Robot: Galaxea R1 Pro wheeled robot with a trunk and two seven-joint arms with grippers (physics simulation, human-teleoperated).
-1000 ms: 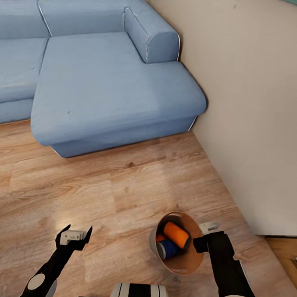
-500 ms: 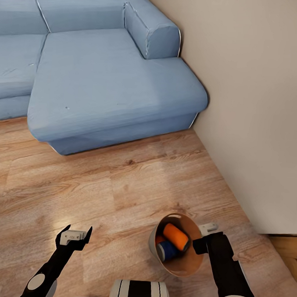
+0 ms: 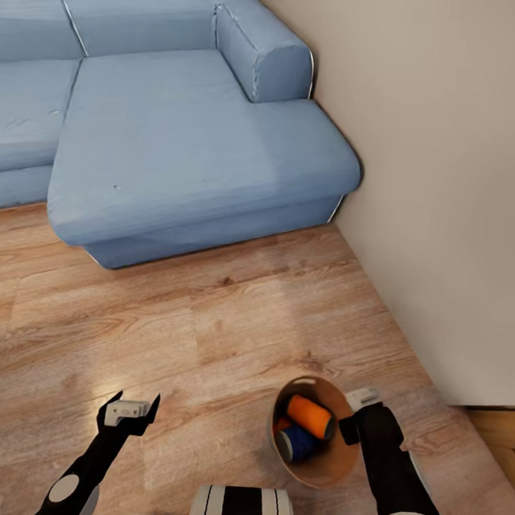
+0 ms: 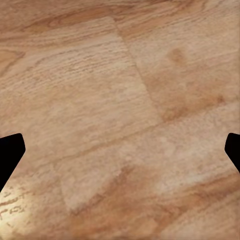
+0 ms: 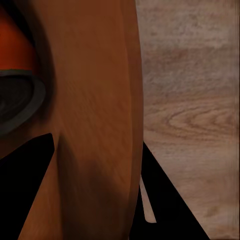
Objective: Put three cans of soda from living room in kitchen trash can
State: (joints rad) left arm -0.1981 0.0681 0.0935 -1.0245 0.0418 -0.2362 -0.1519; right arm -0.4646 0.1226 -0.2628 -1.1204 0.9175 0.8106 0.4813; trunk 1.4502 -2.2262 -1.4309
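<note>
Copper-brown on its inner wall and pale grey outside, the trash can (image 3: 329, 464) hangs tilted beside the right arm, its round mouth turned up toward the head camera and slightly toward the robot's left, so its long axis leans rather than standing upright. The right pincer (image 3: 352, 420) grips the can's rim on the side nearest the wall (image 3: 445, 185); in the right wrist view one dark finger lies inside against the brown wall (image 5: 90, 125) and the other outside it, pinching the rim between them. Inside the can lie the soda cans on their sides: an orange can (image 3: 310, 416) uppermost, its long axis running from far-left to near-right across the opening, and below it a dark blue can (image 3: 298, 443) with its silver end turned toward the robot's left; a sliver of a third, orange-red can (image 3: 281, 425) peeps out beside them, too hidden to tell its direction. The left pincer (image 3: 131, 407) hovers over the wood-plank floor (image 3: 208, 323) with its two fingers spread wide apart and holding nothing, the floor's grain showing between the tips in the left wrist view. Ahead, a light blue corner sofa (image 3: 181, 131) stands in the corner against the beige wall.
</note>
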